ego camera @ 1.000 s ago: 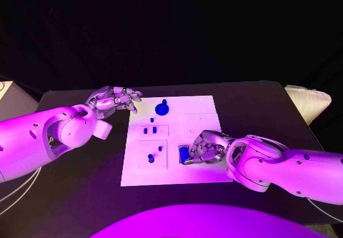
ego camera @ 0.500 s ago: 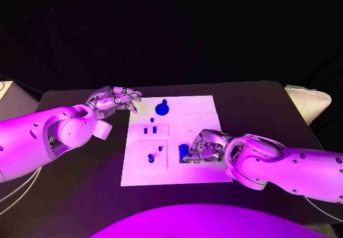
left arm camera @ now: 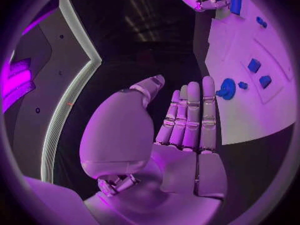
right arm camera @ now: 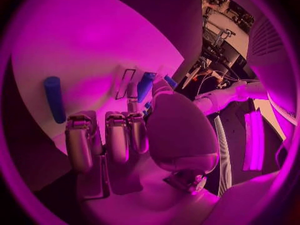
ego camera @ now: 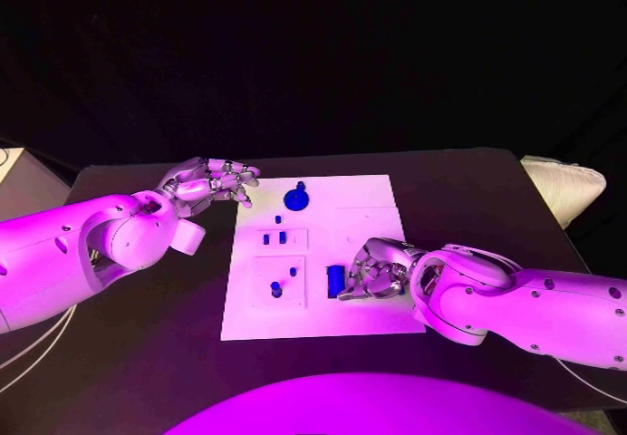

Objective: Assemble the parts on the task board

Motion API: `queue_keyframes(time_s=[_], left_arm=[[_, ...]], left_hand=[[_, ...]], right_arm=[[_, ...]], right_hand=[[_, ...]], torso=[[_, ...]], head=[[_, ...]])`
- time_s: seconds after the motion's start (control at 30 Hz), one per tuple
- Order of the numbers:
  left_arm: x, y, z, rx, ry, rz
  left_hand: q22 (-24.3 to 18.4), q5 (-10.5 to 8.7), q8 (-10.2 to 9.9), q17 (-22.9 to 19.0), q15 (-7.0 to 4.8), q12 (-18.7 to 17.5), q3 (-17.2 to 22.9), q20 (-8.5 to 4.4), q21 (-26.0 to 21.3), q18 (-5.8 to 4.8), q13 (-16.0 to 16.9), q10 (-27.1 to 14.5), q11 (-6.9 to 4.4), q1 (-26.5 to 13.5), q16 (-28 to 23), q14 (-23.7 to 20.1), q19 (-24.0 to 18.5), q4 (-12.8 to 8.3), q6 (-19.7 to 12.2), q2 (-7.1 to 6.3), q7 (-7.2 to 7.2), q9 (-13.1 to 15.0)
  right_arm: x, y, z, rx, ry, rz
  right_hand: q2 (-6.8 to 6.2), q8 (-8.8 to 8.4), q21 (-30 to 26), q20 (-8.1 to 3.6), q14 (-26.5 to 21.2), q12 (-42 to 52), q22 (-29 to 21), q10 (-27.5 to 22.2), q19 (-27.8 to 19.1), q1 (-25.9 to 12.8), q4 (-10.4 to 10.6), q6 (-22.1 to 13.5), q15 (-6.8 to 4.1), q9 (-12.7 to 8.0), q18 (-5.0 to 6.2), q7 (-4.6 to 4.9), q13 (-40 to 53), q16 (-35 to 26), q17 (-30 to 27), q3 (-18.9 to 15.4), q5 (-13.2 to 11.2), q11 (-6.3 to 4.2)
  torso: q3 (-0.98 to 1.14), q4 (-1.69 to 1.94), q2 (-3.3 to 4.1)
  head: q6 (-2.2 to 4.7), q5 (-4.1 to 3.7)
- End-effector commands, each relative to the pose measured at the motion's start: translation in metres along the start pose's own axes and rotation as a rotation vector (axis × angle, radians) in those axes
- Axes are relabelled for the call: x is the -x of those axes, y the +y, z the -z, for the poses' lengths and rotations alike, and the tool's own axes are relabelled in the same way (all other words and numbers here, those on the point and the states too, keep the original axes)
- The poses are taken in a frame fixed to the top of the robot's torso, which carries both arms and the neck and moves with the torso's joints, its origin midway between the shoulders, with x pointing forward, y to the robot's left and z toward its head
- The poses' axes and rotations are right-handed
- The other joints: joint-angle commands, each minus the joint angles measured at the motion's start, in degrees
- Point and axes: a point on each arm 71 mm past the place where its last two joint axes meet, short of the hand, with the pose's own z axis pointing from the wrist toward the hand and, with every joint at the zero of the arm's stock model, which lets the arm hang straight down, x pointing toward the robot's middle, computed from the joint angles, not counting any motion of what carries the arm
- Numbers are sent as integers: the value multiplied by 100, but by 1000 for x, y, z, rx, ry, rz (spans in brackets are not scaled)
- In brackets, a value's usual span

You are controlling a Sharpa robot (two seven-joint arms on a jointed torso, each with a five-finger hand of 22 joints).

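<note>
Lying just beside right hand [ego camera: 375, 275]: blue part [ego camera: 336, 279].

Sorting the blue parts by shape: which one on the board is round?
The blue disc at the task board's far edge, nearest the left hand; the other parts are small pegs or bars.

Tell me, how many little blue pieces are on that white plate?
7 visible: a round piece at the far edge, a tiny one, a pair, two nearer, and a long one beside the right robot hand, which may hide others.
</note>
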Motion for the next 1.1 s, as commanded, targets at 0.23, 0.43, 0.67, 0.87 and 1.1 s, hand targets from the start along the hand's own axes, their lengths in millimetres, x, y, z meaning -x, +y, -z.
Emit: queue_keyframes(time_s=[0.23, 0.43, 0.67, 0.87, 1.1], left_arm=[[-1, 0, 0, -2, 12, 1], [-1, 0, 0, -1, 11, 1], [-1, 0, 0, -1, 10, -1], [-1, 0, 0, -1, 10, -1], [0, 0, -1, -2, 8, -2]], left_hand=[[-10, -7, 36, -6, -31, 28, -35, 11, -36, 80, 10, -25, 0, 57, 29, 11, 39, 12, 7, -6, -15, -2], [-12, -7, 37, -6, -31, 30, -35, 11, -38, 80, 10, -27, 0, 62, 30, 10, 40, 12, 7, -5, -15, -2], [-12, -7, 37, -6, -31, 30, -35, 11, -38, 80, 10, -27, 0, 62, 30, 10, 40, 12, 7, -5, -15, -2], [-12, -7, 37, -6, -31, 30, -35, 11, -38, 80, 10, -27, 0, 62, 30, 10, 40, 12, 7, -5, -15, -2], [-17, -8, 43, -7, -31, 37, -35, 10, -46, 79, 12, -31, 0, 77, 30, 7, 45, 14, 8, 0, -15, -2]], right_arm=[[-5, 0, -1, 4, 47, 51], [-3, -1, -1, -5, 19, 40], [0, -3, 2, -5, -8, 29], [6, -6, 12, 55, -39, -40], [23, -13, 27, 129, -71, -176]], right_hand=[[-180, 43, -29, -45, 563, -24, 1490, 530, 588, 188, -10, -25, -26, -12, -26, 10, 1421, 8, 1352, -14, -216, -24], [-61, 61, -10, -43, 566, -4, 1496, 539, 592, -63, 16, -6, -26, -13, -30, 5, 1431, 12, 1364, -40, -186, -25], [9, 69, 11, -45, 568, 13, 1501, 545, 597, -176, 15, 0, -30, -16, -34, 0, 1439, 15, 1370, -27, -147, -30], [-39, 60, -80, -46, 548, -32, 1477, 529, 577, -178, 6, -24, -30, -21, -16, 4, 1419, -20, 1283, -36, -110, -28], [-88, -86, -355, 8, 507, 9, 1403, 541, 516, 70, -4, -355, 48, -77, 37, 123, 1439, -99, 1102, -17, -118, 72]], torso=[[4, -2, 0], [2, -1, 3], [2, -3, 1], [-4, -10, -12], [0, -17, -13]], head=[[0, 4], [0, 4], [0, 7], [0, -15], [0, -69]])
